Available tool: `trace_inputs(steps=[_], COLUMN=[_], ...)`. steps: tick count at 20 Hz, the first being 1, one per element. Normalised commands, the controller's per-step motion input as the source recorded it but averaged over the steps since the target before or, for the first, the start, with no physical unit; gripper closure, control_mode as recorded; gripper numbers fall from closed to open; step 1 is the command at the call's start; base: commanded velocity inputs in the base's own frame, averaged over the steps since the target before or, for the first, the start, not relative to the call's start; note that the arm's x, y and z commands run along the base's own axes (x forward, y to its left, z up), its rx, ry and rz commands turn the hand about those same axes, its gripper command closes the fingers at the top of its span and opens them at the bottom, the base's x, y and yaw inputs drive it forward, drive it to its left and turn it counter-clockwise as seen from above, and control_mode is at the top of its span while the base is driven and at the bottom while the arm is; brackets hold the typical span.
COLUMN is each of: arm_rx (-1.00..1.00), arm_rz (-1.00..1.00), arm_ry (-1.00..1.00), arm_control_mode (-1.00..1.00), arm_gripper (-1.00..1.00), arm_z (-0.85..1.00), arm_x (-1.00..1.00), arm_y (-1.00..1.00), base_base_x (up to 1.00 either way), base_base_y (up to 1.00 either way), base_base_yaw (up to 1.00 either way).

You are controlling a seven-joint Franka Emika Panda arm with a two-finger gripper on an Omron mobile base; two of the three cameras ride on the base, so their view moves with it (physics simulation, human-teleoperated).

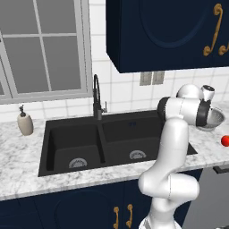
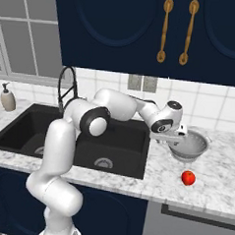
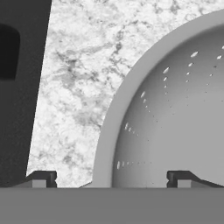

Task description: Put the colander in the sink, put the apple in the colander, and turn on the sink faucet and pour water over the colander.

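The silver colander (image 2: 191, 144) stands upright on the marble counter to the right of the black sink (image 2: 19, 138). My gripper (image 2: 179, 138) hovers open just over the colander's left rim. In the hand view that rim (image 3: 114, 114) runs between the two fingertips (image 3: 43, 178), which straddle it without touching. The red apple (image 2: 188, 178) lies on the counter in front of the colander, apart from it. The black gooseneck faucet (image 2: 67, 86) rises behind the sink's divider. In the left base view the colander (image 1: 215, 120) peeks out behind my arm, with the apple (image 1: 225, 141) at the right edge.
A beige soap bottle (image 1: 25, 123) stands on the counter left of the sink (image 1: 58, 154). Dark blue wall cabinets (image 2: 144, 27) hang above the counter (image 2: 218, 189). The sink's right edge (image 3: 17, 96) lies close to the colander.
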Motion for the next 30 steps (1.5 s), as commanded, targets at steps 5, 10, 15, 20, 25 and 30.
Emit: trace_inputs(steps=[5,10,15,20,25,30], arm_rx=[0.00,0.00,0.00,-0.02,-0.07,-0.09], arm_rz=[0.00,0.00,0.00,0.01,0.05,0.13], arm_ry=[0.00,0.00,-0.02,-0.08,-0.08,-0.21], arm_control_mode=[-1.00,-1.00,-1.00,-1.00,-1.00,-1.00], arm_gripper=[1.00,1.00,1.00,1.00,1.00,1.00], arm_z=[0.00,0.00,0.00,0.14,0.03,0.09], arm_x=[0.00,0.00,-0.02,-0.35,-0.37,-0.45], arm_y=[0.00,0.00,0.00,0.16,0.46,0.52], base_base_x=[0.00,0.00,0.00,0.00,0.00,0.00], base_base_y=[0.00,0.00,0.00,0.00,0.00,0.00], base_base_yaw=[0.00,0.00,0.00,0.00,0.00,0.00])
